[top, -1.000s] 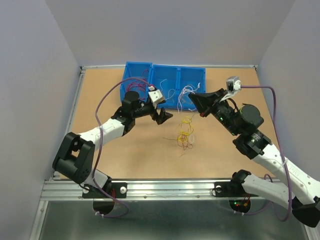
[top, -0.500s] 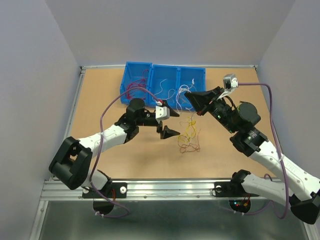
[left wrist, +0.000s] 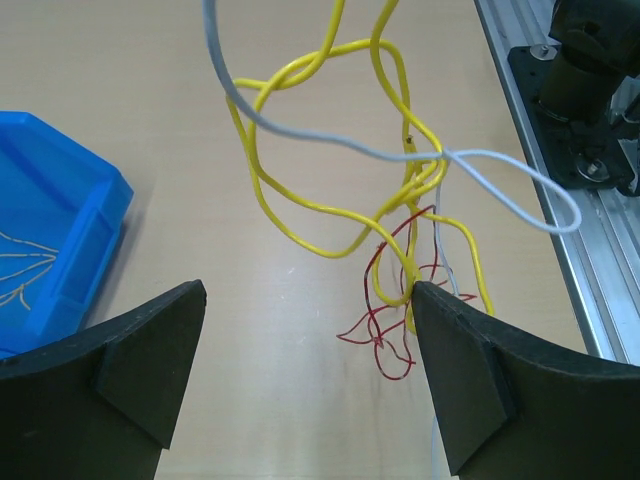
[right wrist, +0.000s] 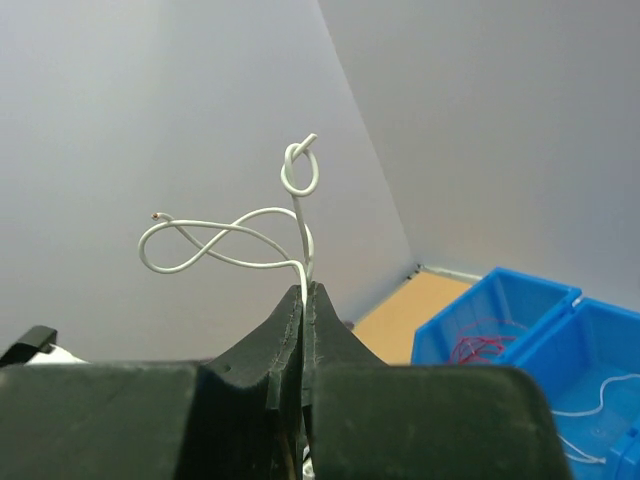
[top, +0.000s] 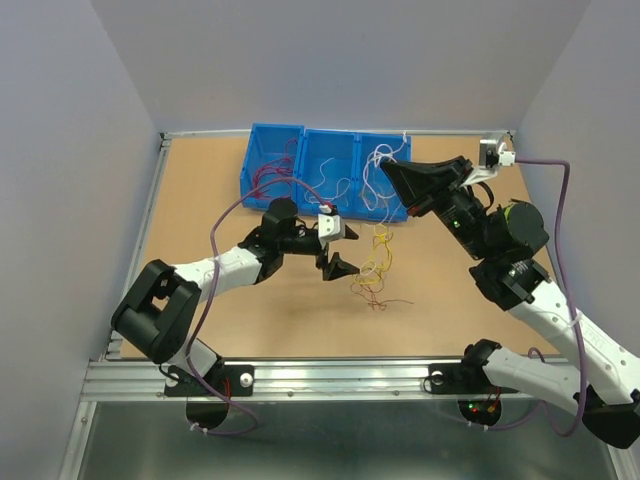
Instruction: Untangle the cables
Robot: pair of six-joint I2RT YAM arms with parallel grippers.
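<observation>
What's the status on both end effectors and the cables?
Right end effector shut on white wire, raised. Left end effector open, facing the tangle. Yellow, red and white knotted together. Nothing blocking.

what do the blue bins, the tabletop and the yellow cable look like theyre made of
Blue bins: likely moulded plastic; uniform colour, slightly glossy, with rounded moulded edges.
Tabletop: looks like matt brown fibreboard or similar; flat and without visible grain.
Yellow cable: probably plastic-insulated wire; smooth with a slight sheen, holding springy curls. Any metal core isn't visible.
</observation>
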